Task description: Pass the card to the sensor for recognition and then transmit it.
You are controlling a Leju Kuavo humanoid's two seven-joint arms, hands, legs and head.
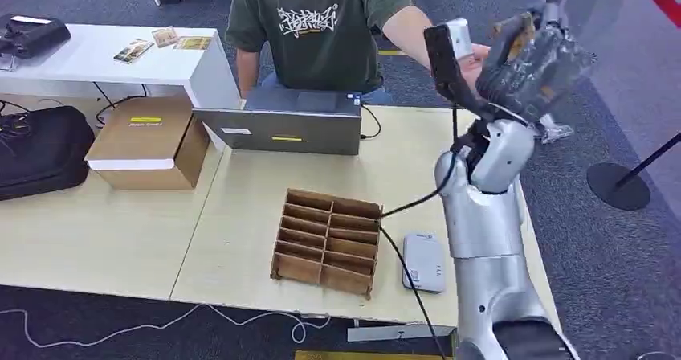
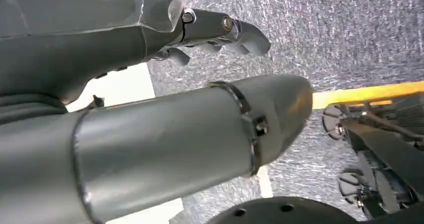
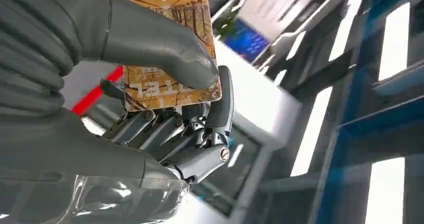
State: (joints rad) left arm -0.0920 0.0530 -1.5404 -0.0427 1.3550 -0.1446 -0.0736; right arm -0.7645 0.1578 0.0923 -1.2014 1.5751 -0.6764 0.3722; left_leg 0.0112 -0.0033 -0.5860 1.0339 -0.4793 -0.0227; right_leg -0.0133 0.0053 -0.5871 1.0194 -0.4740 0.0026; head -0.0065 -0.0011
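My right hand [image 1: 536, 61] is raised high at the table's far right and pinches a brown-and-gold picture card [image 3: 160, 91] between thumb [image 3: 150, 39] and fingers. From the head view a brown edge of the card [image 1: 515, 30] shows above the hand. A person in a green shirt [image 1: 317, 26] sits behind the table, and their hand [image 1: 475, 58] reaches right up beside my right hand. The white sensor pad [image 1: 423, 262] lies flat near the table's front right edge, well below the card. My left hand [image 2: 220, 31] hangs over grey carpet, fingers apart and holding nothing.
A wooden divider tray [image 1: 328, 241] sits left of the sensor, with a black cable [image 1: 401, 251] running between them. A grey laptop [image 1: 289, 120] and a cardboard box [image 1: 148, 141] stand at the back. A black bag [image 1: 40, 151] lies left; several cards [image 1: 165, 42] lie on a white desk.
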